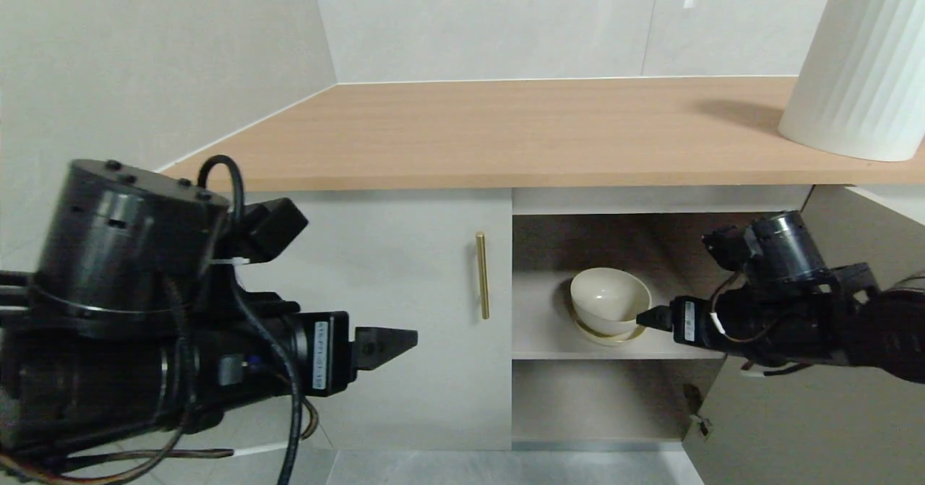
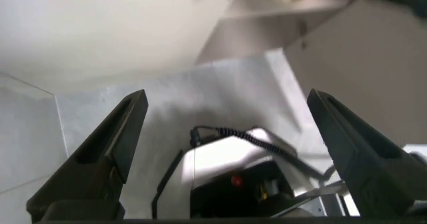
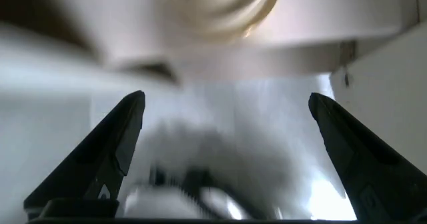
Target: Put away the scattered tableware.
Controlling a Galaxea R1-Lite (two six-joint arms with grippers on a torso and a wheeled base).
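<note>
A cream bowl (image 1: 607,301) sits tilted on a pale yellow plate (image 1: 611,338) on the middle shelf (image 1: 542,340) of the open cabinet. My right gripper (image 1: 645,318) is at the shelf's front, right beside the bowl's rim. In the right wrist view this gripper (image 3: 227,101) is open with nothing between its fingers, and the bowl (image 3: 220,4) lies just beyond the tips. My left gripper (image 1: 390,344) hangs in front of the closed left cabinet door. In the left wrist view it (image 2: 227,97) is open and empty above the floor.
The closed left door carries a gold bar handle (image 1: 481,275). The right door (image 1: 795,427) stands swung open beside my right arm. A lower compartment (image 1: 592,398) lies under the shelf. On the wooden counter (image 1: 506,131) stands a white ribbed vessel (image 1: 860,66).
</note>
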